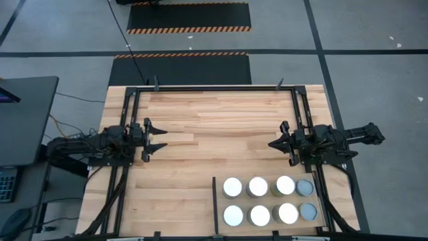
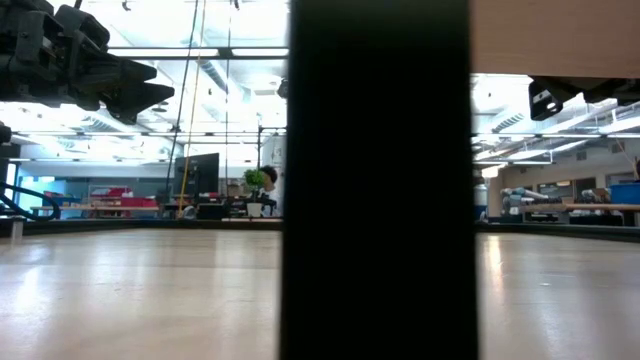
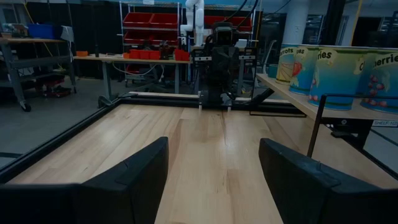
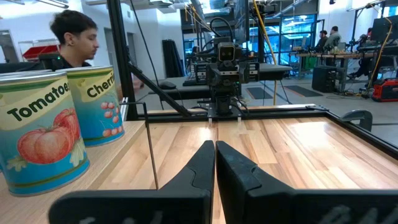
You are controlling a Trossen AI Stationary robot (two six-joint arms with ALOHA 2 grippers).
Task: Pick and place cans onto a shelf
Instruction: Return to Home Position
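Eight cans stand upright in two rows of four on the shelf (image 1: pixel 219 201), a raised light-wood board with black bars at the table's near right. Six have bright tops (image 1: pixel 258 187). The two at the right end are dull grey (image 1: pixel 305 187). The left wrist view shows their sides (image 3: pixel 336 68), and so does the right wrist view (image 4: pixel 40 130). My left gripper (image 1: pixel 162 138) hovers open and empty over the table's left side (image 3: pixel 211 180). My right gripper (image 1: pixel 271 144) hovers shut and empty over the right side, just beyond the shelf's far edge (image 4: pixel 215 162).
A black metal frame (image 1: pixel 214 87) runs along the table's far, left and right edges. Bare wood (image 1: pixel 214 127) lies between the two grippers. A black post (image 2: pixel 375 180) fills the middle of the low view. A person (image 4: pixel 71 37) is in the room beyond the table.
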